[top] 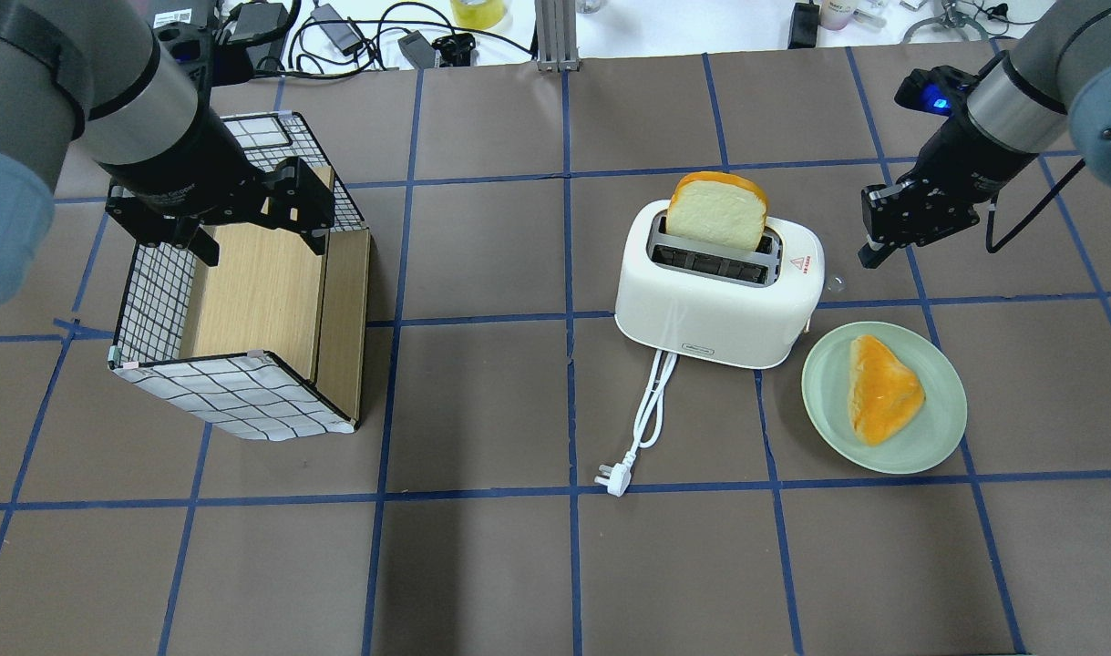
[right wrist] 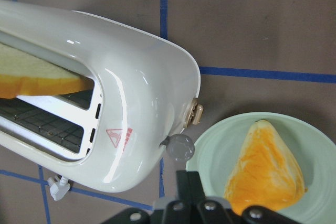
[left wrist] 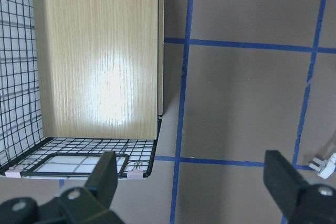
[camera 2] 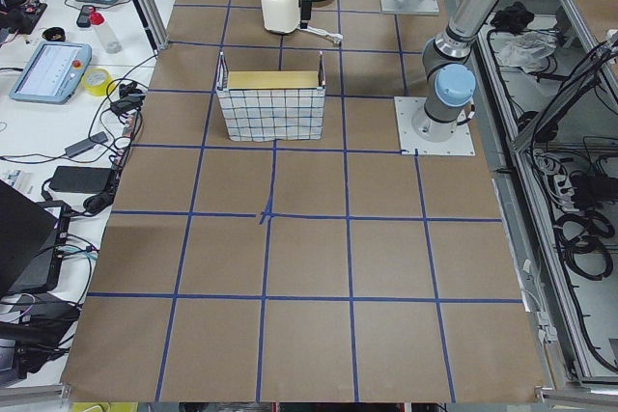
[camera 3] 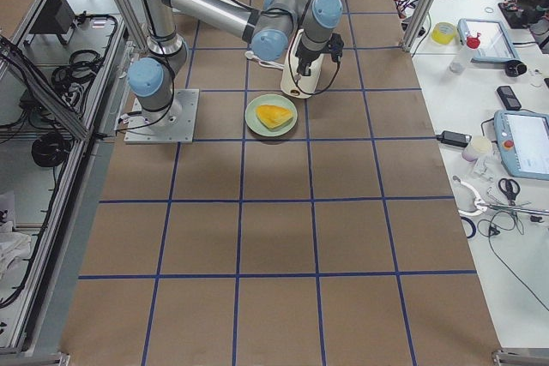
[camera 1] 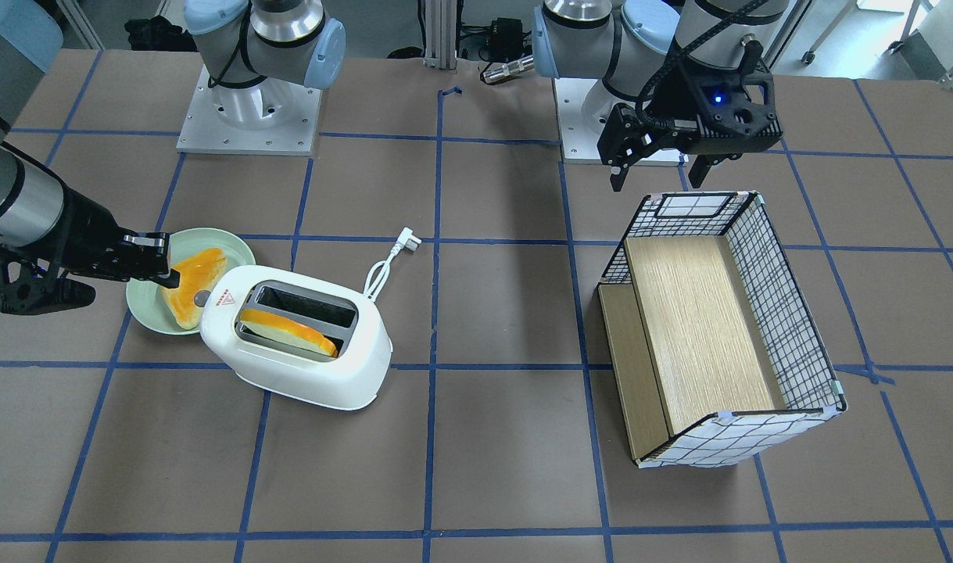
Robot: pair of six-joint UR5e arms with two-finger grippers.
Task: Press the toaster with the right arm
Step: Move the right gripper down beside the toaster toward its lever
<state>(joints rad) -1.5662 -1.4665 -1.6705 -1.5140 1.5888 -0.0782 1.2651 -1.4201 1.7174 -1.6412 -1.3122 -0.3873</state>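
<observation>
The white two-slot toaster point(camera 1: 304, 356) stands on the table with a slice of bread point(camera 1: 288, 330) in one slot. It also shows in the overhead view point(top: 719, 305) and the right wrist view point(right wrist: 136, 77). Its small grey round button point(right wrist: 180, 147) sticks out of the end wall below the red triangle mark point(right wrist: 114, 136). My right gripper point(camera 1: 171, 275) is shut and empty. It hovers beside that end of the toaster point(top: 869, 258), its fingertips point(right wrist: 188, 182) just short of the button. My left gripper point(camera 1: 656, 168) is open and empty, over the far rim of the basket.
A pale green plate point(top: 828, 401) with a piece of toast point(top: 883, 387) lies beside the toaster, below my right gripper. The white cord and plug point(top: 614, 478) trail from the toaster. A wire basket with wooden panels point(top: 236, 401) stands under my left gripper point(left wrist: 191, 182).
</observation>
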